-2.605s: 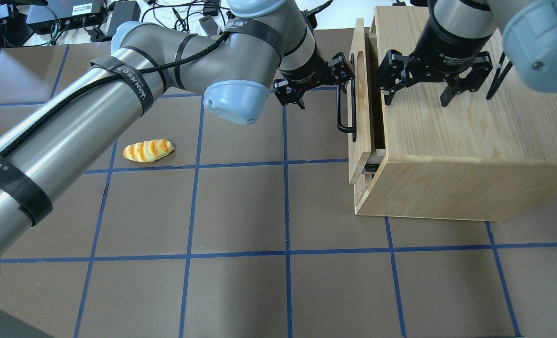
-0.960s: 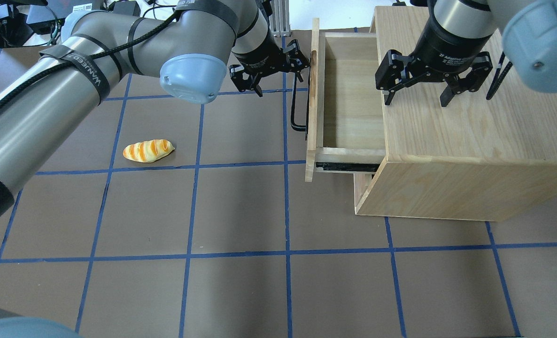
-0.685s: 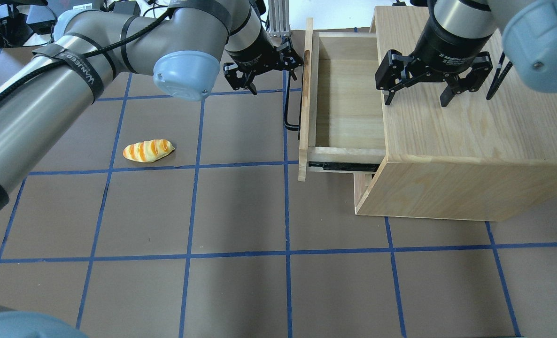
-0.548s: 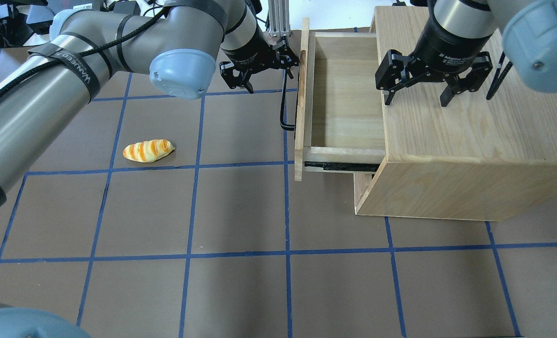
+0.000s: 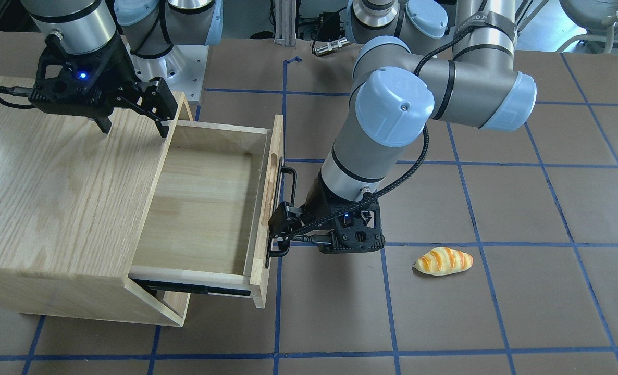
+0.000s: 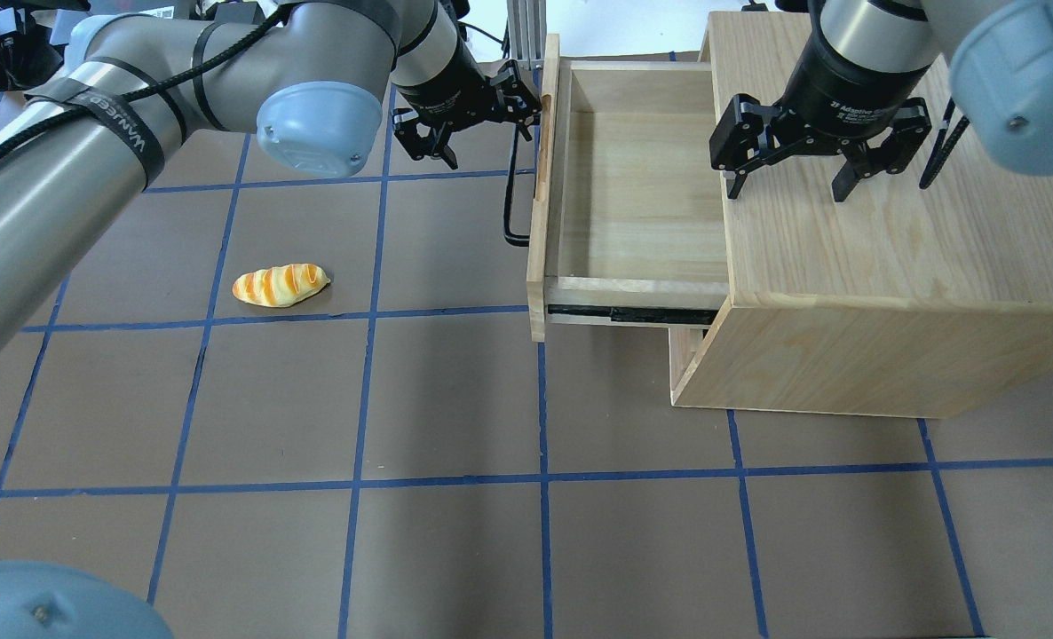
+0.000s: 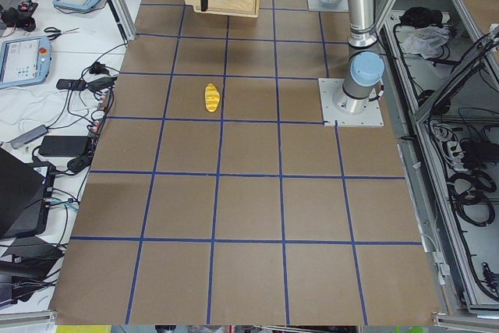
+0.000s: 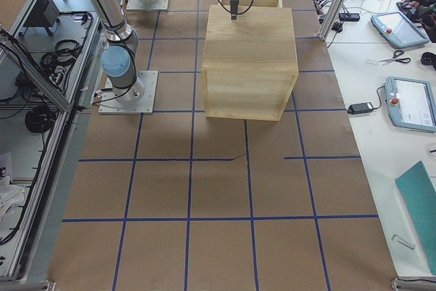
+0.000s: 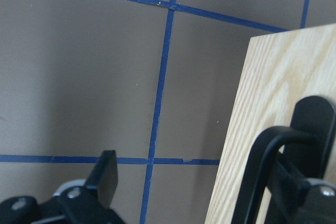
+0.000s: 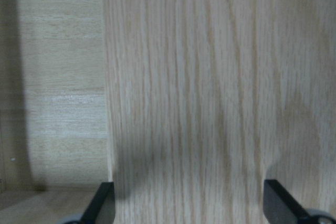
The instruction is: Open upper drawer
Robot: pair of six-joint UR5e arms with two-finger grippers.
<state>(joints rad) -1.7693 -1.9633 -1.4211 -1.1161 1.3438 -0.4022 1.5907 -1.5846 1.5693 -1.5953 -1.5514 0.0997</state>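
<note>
The upper drawer (image 6: 642,195) is pulled far out of the oak box (image 6: 890,266), and its inside shows nothing in it. Its front panel (image 5: 270,208) bears the black bar handle (image 6: 510,204). My left gripper (image 6: 486,146) is open at the far end of the handle. In the left wrist view the handle (image 9: 262,171) stands between the fingers (image 9: 105,177), one of them behind the bar. My right gripper (image 6: 787,191) is open and empty over the box's top, also seen in the front view (image 5: 132,130).
A toy bread loaf (image 6: 280,285) lies on the brown mat to the left of the drawer. A plain lower panel (image 6: 682,351) sits under the drawer at the box's front. The box top (image 10: 210,77) fills most of the right wrist view.
My left gripper has moved left with the handle, and the drawer has slid from nearly shut to far out. The right arm and the bread have not moved.
</note>
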